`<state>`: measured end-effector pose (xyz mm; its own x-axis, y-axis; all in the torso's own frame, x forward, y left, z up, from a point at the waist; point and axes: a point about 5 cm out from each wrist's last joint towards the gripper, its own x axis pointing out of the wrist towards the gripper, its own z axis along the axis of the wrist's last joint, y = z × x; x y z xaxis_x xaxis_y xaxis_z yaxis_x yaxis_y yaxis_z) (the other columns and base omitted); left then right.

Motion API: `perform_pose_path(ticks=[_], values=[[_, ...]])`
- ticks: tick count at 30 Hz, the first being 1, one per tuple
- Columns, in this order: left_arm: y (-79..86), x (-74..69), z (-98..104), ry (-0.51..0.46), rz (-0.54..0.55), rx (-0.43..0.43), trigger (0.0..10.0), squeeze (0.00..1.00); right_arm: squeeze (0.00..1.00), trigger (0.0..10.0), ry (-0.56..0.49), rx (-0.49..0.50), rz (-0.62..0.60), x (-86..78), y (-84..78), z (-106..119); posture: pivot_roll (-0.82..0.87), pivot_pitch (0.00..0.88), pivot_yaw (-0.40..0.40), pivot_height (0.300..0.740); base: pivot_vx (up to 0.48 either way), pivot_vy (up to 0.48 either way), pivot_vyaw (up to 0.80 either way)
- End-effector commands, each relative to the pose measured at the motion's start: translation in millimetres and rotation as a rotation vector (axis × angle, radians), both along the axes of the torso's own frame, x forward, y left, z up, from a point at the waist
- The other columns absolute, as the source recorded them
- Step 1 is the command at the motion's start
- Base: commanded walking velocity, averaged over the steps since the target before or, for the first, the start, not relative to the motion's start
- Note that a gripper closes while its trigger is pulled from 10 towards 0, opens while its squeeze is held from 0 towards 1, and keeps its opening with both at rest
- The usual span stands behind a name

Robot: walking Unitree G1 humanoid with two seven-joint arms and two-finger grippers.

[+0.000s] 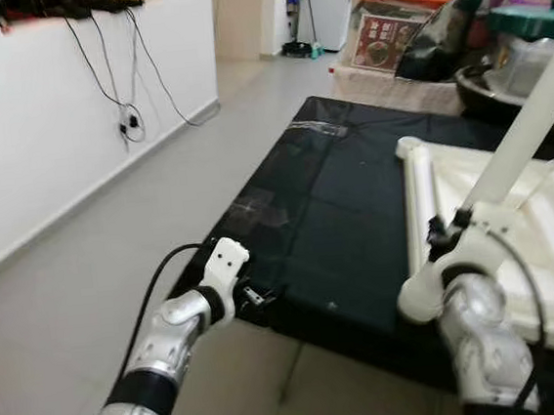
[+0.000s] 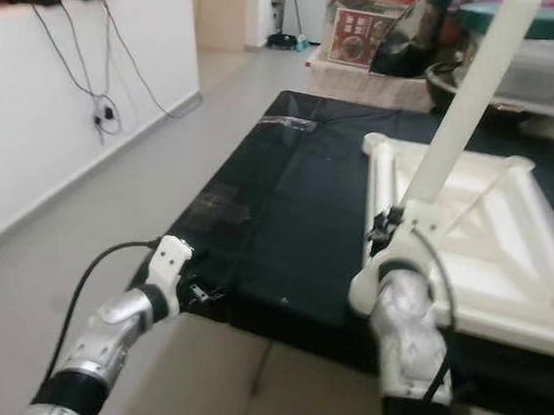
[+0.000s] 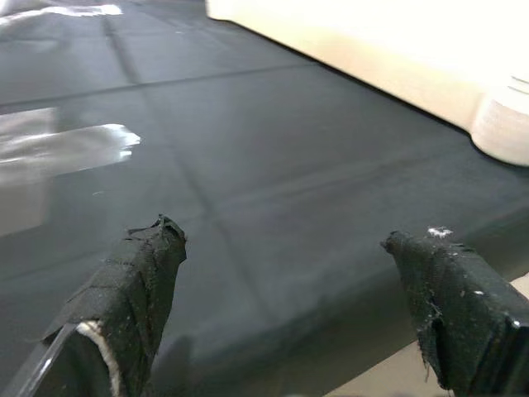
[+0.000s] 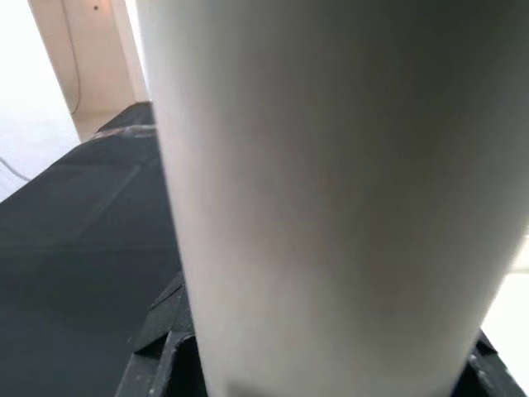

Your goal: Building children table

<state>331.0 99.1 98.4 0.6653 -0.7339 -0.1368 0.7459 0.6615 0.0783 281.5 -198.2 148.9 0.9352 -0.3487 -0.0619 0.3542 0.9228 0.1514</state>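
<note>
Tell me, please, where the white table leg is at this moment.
The table leg is held in the right hand, slanting up over the near left corner of the upturned white tabletop, which lies on the black mat.

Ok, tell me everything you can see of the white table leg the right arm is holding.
The table leg is a plain, smooth, cream-white round tube that looks like plastic. The right claw grips its lower end, and it rises tilted up and away to the robot's right, over the upturned white tabletop lying on the black mat. Its far end is free and touches nothing.
</note>
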Motion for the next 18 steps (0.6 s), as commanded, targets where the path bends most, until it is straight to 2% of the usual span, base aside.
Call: perform_pose_path(ticks=[1,2,3,4,5,6,7,8,9,10,11,13,14,15,16,17,18], values=[[-4.1,-2.3,-4,0.01,-0.019,0.015,10.0,0.0,0.0,10.0,0.079,0.015,0.06,-3.8,10.7,-12,0.13,0.0,-0.11,0.74,0.0,0.0,0.0],[-5.6,-3.0,-5,0.012,-0.023,0.014,10.0,0.0,0.7,10.0,0.026,0.001,0.097,-3.7,15.3,-4,0.12,0.0,-0.107,0.74,0.0,0.0,0.0],[-5.6,-3.0,-5,0.012,-0.023,0.014,10.0,0.0,0.7,10.0,0.026,0.001,0.097,-3.7,15.3,-4,0.12,0.0,-0.107,0.74,0.0,0.0,0.0],[-7.0,-3.1,-5,0.013,-0.026,0.013,10.0,0.0,1.0,10.0,-0.022,0.005,0.166,-0.1,18.4,4,0.12,0.0,-0.106,0.74,0.0,0.0,0.0],[-7.0,-3.1,-5,0.013,-0.026,0.013,10.0,0.0,1.0,10.0,-0.022,0.005,0.166,-0.1,18.4,4,0.12,0.0,-0.106,0.74,0.0,0.0,0.0],[-7.8,-2.4,-4,0.013,-0.027,0.011,10.0,0.0,0.0,10.0,-0.086,0.009,0.28,6.5,21.8,16,0.12,0.0,-0.111,0.74,0.0,0.0,0.0],[-7.8,-2.4,-4,0.013,-0.027,0.011,10.0,0.0,0.0,10.0,-0.086,0.009,0.28,6.5,21.8,16,0.12,0.0,-0.111,0.74,0.0,0.0,0.0],[-7.3,-1.2,-3,0.011,-0.024,0.011,10.0,0.0,0.0,10.0,-0.151,-0.003,0.472,11.6,24.6,28,0.12,0.0,-0.113,0.74,0.0,0.0,0.0],[-6.8,-0.2,-2,0.009,-0.022,0.01,10.0,0.0,0.0,10.0,-0.187,-0.015,0.604,13.2,26.4,37,0.12,0.0,-0.114,0.74,0.0,0.0,0.0],[-6.8,-0.2,-2,0.009,-0.022,0.01,10.0,0.0,0.0,10.0,-0.187,-0.015,0.604,13.2,26.4,37,0.12,0.0,-0.114,0.74,0.0,0.0,0.0],[-6.0,0.0,-2,0.009,-0.019,0.011,10.0,0.0,0.0,10.0,-0.213,-0.052,0.756,10.0,27.8,42,0.13,0.0,-0.119,0.74,0.0,0.0,0.0],[-6.0,0.0,-2,0.009,-0.019,0.011,10.0,0.0,0.0,10.0,-0.213,-0.052,0.756,10.0,27.8,42,0.13,0.0,-0.119,0.74,0.0,0.0,0.0],[-5.7,-0.2,-3,0.009,-0.017,0.011,10.0,0.0,0.0,10.0,-0.207,-0.084,0.884,6.2,28.1,42,0.13,0.0,-0.124,0.74,0.0,0.0,0.0],[-5.7,-0.2,-3,0.009,-0.017,0.011,10.0,0.0,0.0,10.0,-0.207,-0.084,0.884,6.2,28.1,42,0.13,0.0,-0.124,0.74,0.0,0.0,0.0],[-6.6,-1.0,-4,0.008,-0.016,0.01,10.0,0.0,0.0,10.0,-0.165,-0.129,0.97,5.1,27.9,35,0.14,0.0,-0.133,0.74,0.0,0.0,0.0],[-6.6,-1.0,-4,0.008,-0.016,0.01,10.0,0.0,0.0,10.0,-0.165,-0.129,0.97,5.1,27.9,35,0.14,0.0,-0.133,0.74,0.0,0.0,0.0],[-7.5,-2.2,-4,0.008,-0.014,0.004,10.0,0.0,0.0,4.5,-0.114,-0.096,1.017,7.7,28.0,25,0.14,0.0,-0.138,0.74,0.0,0.0,0.0]])
